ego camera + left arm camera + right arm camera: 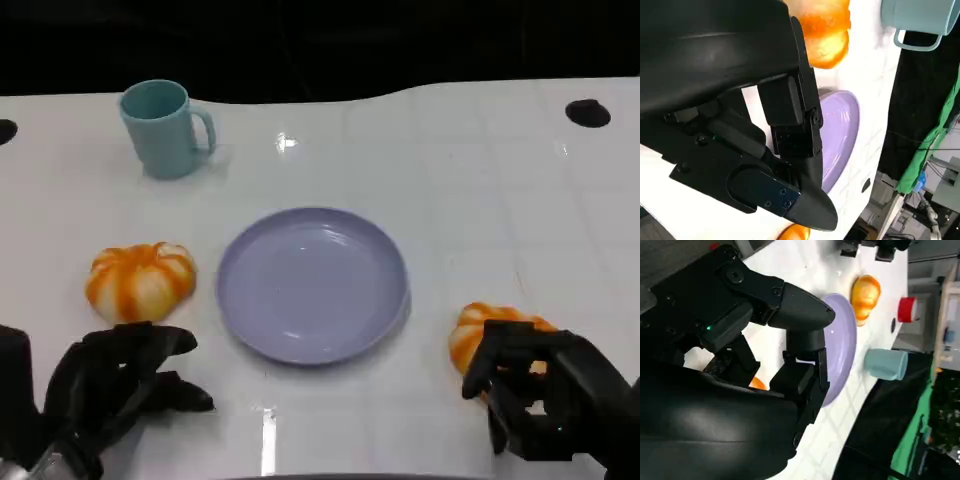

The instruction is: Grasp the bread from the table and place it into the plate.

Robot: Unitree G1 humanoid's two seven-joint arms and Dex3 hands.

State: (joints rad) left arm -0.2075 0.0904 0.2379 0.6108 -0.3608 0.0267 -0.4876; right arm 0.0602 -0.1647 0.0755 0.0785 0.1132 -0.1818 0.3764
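right hand (545, 395) hides bread (480, 330) (partly)

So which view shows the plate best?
The head view: the whole plate lies unobstructed between the two breads. In the left wrist view and the right wrist view, only an edge-on slice shows past black fingers.

The bench (450, 170) is white, smooth and shiny, with bright light spots on it. The plate (312, 284) looks like smooth purple plastic. The cup (163, 128) is smooth too, and a bit dull. The bread (140, 281) has a soft shine. Each robot hand (115, 385) is dull black plastic.
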